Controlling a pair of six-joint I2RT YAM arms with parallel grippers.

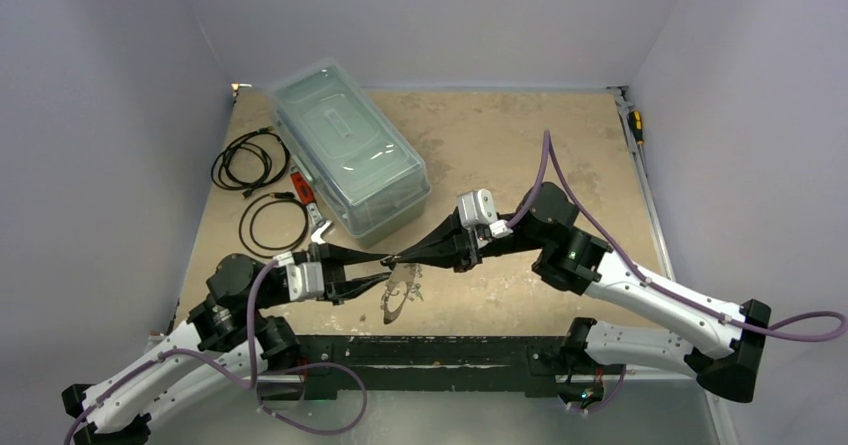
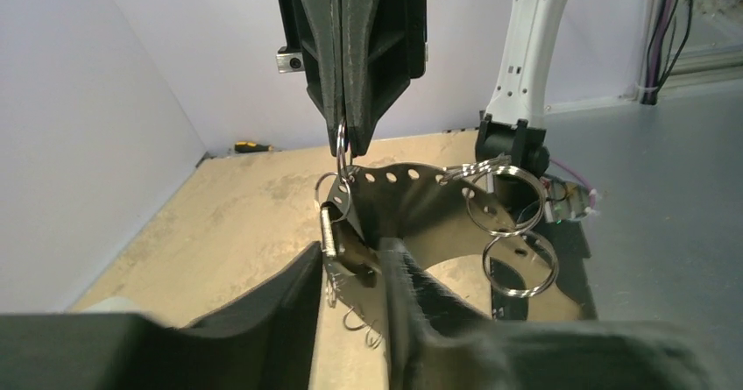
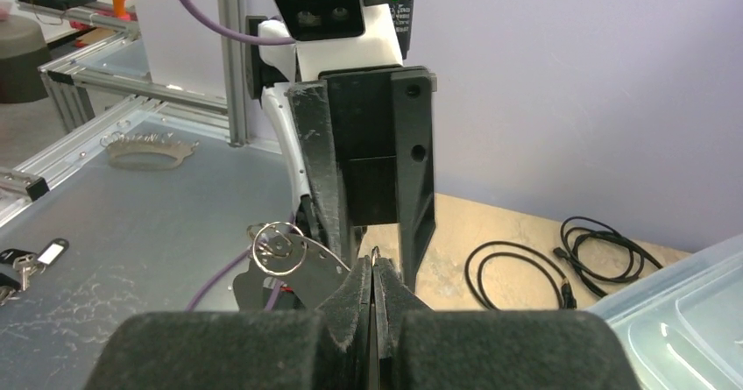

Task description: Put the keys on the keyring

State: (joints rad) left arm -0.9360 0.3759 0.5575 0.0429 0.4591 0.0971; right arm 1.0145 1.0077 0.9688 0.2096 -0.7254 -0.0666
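keyring looks light and bendy, right gripper shut on its slippery top ring; left gripper just below, narrow, hold unclear.

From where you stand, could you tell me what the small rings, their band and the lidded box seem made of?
Small rings: bright polished metal, likely steel; they glint and show doubled wire. Band: thin, punched with holes, bends smoothly; probably metal, though backlit. Lidded box: clear glossy plastic; reflections, see-through walls.
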